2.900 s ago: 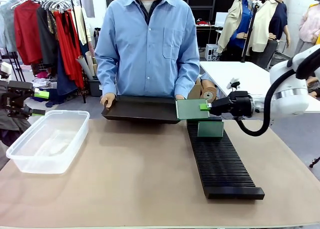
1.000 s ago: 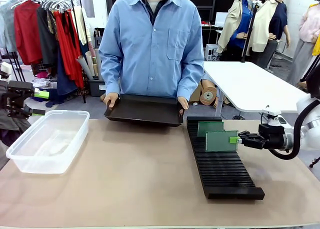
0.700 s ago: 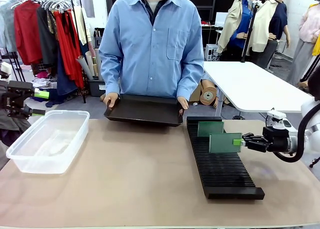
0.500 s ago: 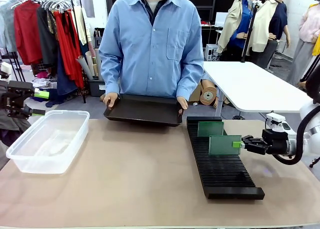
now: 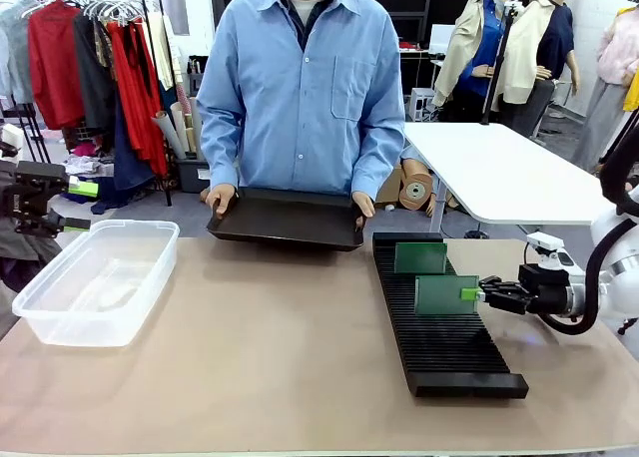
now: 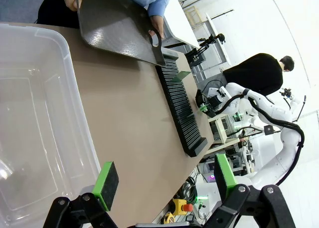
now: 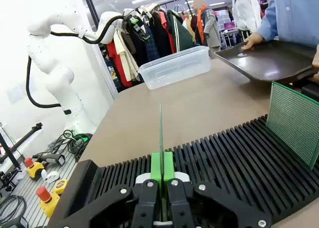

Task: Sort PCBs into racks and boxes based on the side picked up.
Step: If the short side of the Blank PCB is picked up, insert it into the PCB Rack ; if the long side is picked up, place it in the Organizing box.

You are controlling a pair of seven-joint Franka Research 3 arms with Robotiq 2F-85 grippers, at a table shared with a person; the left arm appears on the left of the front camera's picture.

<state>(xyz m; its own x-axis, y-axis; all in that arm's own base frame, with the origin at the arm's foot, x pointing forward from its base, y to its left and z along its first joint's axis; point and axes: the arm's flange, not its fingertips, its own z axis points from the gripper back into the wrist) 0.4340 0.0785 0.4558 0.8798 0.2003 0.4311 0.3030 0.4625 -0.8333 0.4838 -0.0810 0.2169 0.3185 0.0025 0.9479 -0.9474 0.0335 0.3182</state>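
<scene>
Now the right claw, clamped on a green PCB, holds it upright over the black rack, just nearer than the standing board. Next, I'd say: seat it in a slot, then release; the left claw hangs open.

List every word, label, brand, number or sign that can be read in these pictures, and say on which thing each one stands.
No text can be read in any view.
PCBs in the rack: green faces with a fine dot grid, no readable print.
Clear tub: no label visible.
Black tray held by the person: plain.
Red buttons on yellow boxes on the floor: any marking is too small to read.
</scene>
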